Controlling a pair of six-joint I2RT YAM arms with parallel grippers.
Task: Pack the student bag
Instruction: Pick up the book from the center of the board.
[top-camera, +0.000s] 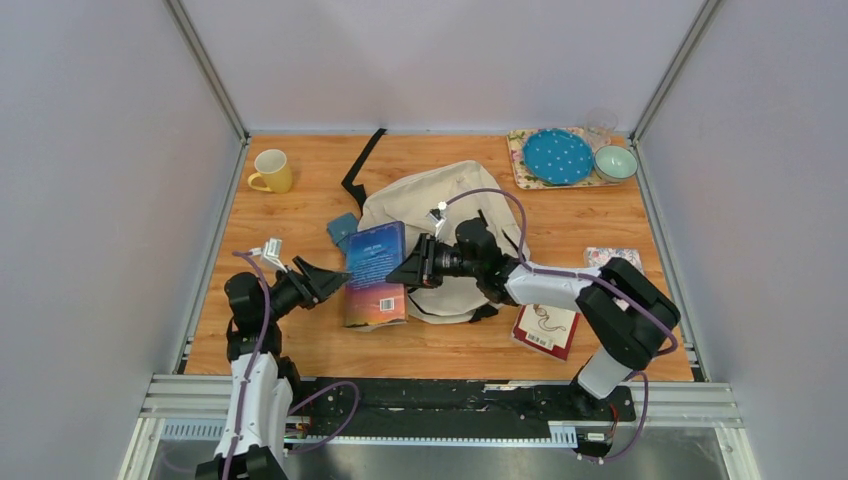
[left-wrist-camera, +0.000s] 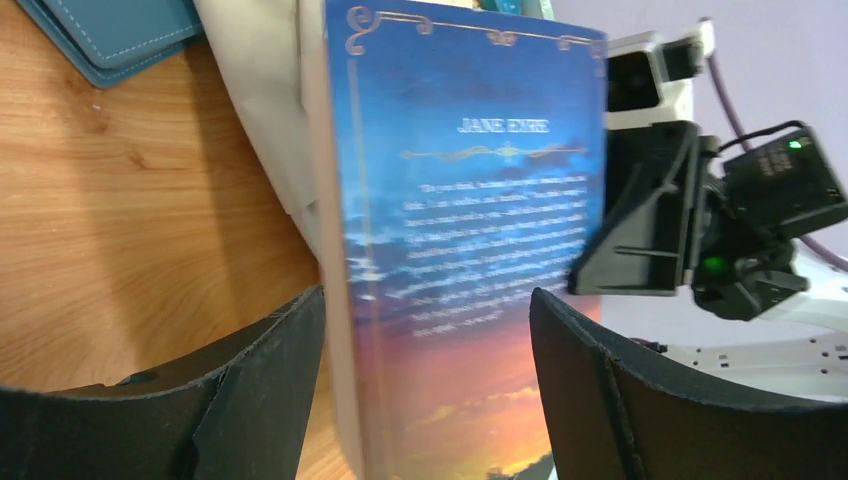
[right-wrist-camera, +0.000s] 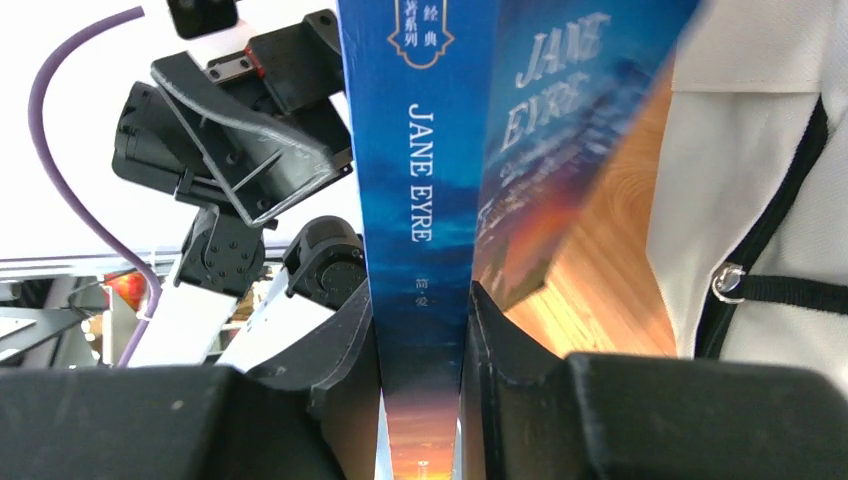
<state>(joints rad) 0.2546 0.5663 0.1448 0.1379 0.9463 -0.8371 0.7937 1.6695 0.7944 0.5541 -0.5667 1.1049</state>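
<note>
The student bag (top-camera: 440, 225) lies cream and flat in the middle of the table, and its black-trimmed fabric shows in the right wrist view (right-wrist-camera: 760, 150). A blue "Jane Eyre" book (top-camera: 375, 272) is held tilted in the air over the bag's left edge. My right gripper (top-camera: 405, 272) is shut on the book's spine (right-wrist-camera: 418, 200), a finger pressed on each side (right-wrist-camera: 420, 330). My left gripper (top-camera: 338, 280) is open at the book's other side. Its fingers (left-wrist-camera: 270, 370) stand wide around the book's cover (left-wrist-camera: 470, 250) without pressing it.
A teal wallet (top-camera: 342, 230) lies by the bag's left side and a yellow mug (top-camera: 272, 171) stands at the back left. A red book (top-camera: 547, 328) lies at the front right. A tray (top-camera: 520, 160) at the back right carries a blue plate (top-camera: 557, 157) and a green bowl (top-camera: 615, 162).
</note>
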